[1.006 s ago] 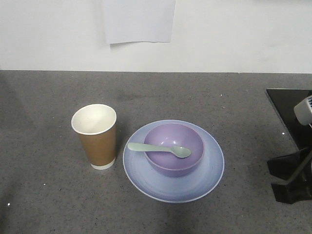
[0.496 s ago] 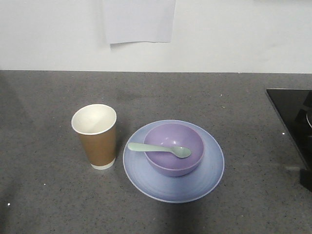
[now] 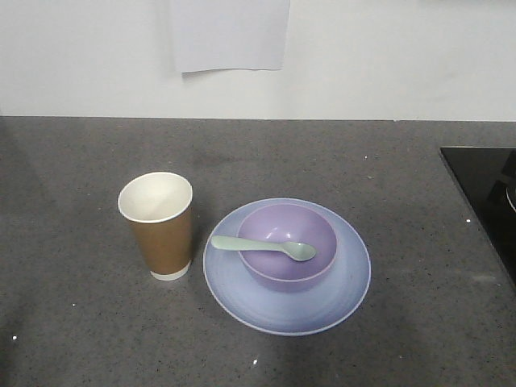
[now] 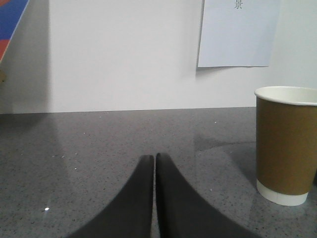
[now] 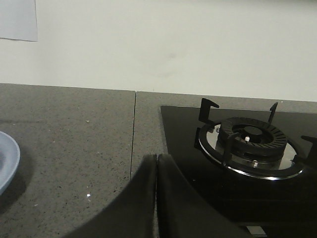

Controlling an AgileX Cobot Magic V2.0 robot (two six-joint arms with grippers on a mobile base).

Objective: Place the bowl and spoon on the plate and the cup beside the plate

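A speckled dark grey stone countertop is backed by a plain white wall with a pale paper sheet fixed to it; a black glass hob with a round gas burner is set in at the right. The round pale blue-lilac plate carries the smooth lavender-purple plastic bowl, across whose rim the small mint-green plastic spoon is laid. The tall brown paper cup stands upright just left of the plate. The left gripper and right gripper are seen pressed closed, holding nothing.

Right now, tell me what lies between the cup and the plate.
Nothing: in the front view only a narrow strip of bare grey counter separates the cup from the plate. They stand apart, not touching.
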